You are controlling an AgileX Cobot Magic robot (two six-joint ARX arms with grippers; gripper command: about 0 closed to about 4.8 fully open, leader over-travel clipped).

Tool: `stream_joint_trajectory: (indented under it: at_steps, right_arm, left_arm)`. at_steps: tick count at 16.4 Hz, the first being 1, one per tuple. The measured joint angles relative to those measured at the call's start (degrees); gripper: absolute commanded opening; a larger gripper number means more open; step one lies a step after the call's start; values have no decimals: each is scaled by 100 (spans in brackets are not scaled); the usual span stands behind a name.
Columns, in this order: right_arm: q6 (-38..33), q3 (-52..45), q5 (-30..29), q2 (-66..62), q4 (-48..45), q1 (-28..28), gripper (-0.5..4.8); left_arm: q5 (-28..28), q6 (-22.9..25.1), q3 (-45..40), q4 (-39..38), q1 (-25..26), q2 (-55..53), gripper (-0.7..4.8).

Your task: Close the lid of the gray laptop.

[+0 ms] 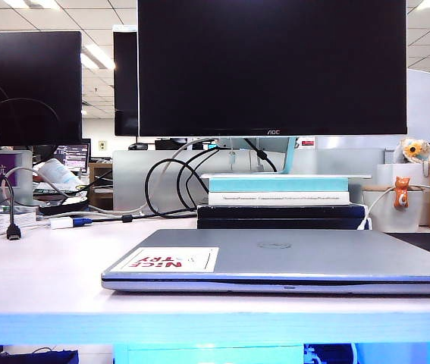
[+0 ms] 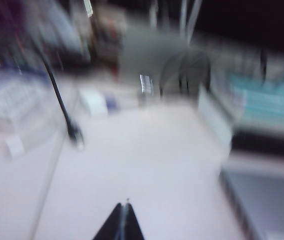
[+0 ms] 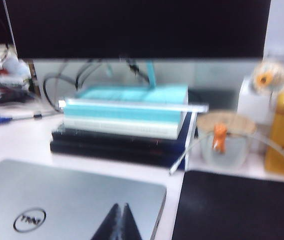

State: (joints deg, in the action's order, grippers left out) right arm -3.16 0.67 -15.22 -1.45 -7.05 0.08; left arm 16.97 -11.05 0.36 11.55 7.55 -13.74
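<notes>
On the white office desk (image 1: 40, 280) the slim silver-gray laptop (image 1: 283, 262) lies with its sticker-marked lid (image 3: 71, 200) flat just below the pinched-shut right gripper (image 3: 123, 206), the equally closed left gripper (image 2: 125, 203) hangs over bare desk beside it, so I judge closing done and only retreat remaining.

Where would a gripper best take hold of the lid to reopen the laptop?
At the lid's front edge, mid-width, coming from the near table side. It lies flat and shut on the laptop, and only a thin seam shows there. Books block the hinge side. Left gripper is over bare table, right gripper above the lid; both look shut.
</notes>
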Motion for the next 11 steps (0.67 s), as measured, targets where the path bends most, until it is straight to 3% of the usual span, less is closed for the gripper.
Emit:
stream_joint_trajectory:
  at_steps: [2, 5, 9, 11]
  right_arm:
    - [-26, 0, 42, 127, 186, -11, -1]
    - [-50, 0, 72, 138, 479, -7, -1]
    - [-149, 2, 136, 138, 350, -9, -1]
    - [-284, 2, 153, 138, 350, -11, -1]
  left_arm:
    - [133, -87, 4, -26, 120, 555, -6]
    - [127, -31, 2, -1075, 157, 1370, -5]
    - [-57, -131, 2, -1102, 166, 1346, -5]
    - [-179, -446, 2, -1161, 166, 1346, -6]
